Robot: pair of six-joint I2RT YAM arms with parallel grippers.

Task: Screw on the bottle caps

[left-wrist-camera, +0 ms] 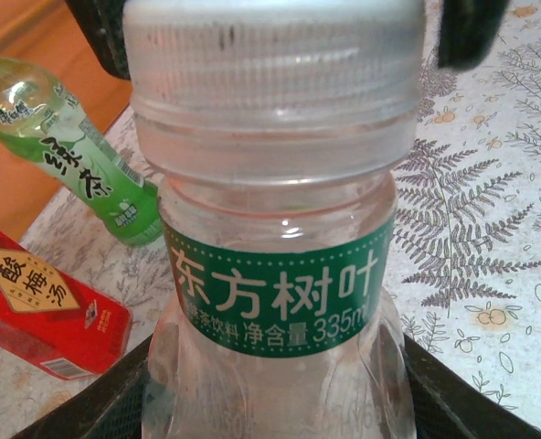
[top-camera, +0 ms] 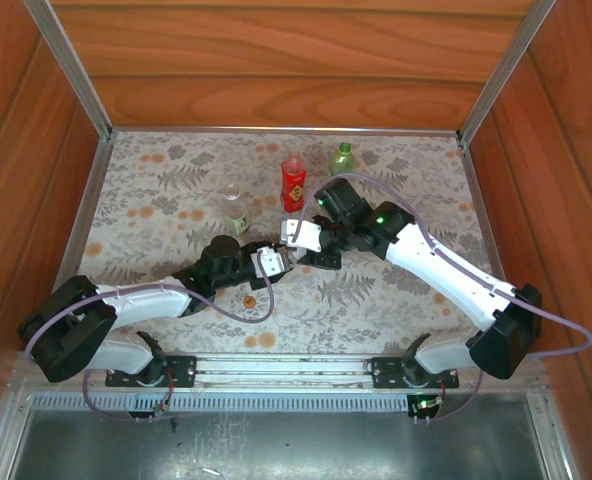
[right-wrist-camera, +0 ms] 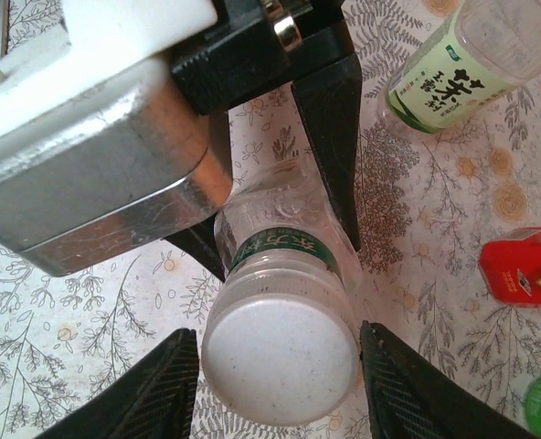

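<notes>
White cap (right-wrist-camera: 280,361), lower centre of the right wrist view, sits on the green-labelled clear bottle (left-wrist-camera: 280,302), whose body the left gripper (left-wrist-camera: 280,407) clamps while the right gripper (right-wrist-camera: 281,393) brackets the cap narrowly, contact possibly made. Upper centre of the top view, left to right: second clear bottle (top-camera: 234,208), red bottle (top-camera: 294,180), green bottle (top-camera: 343,158), standing apart, their caps too small to confirm. Judged: one cap mid-tightening, three unverified.

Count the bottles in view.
4. The green-labelled clear bottle is gripped by the left claw; the red bottle, green bottle and second clear bottle stand farther back. None seems hidden.
</notes>
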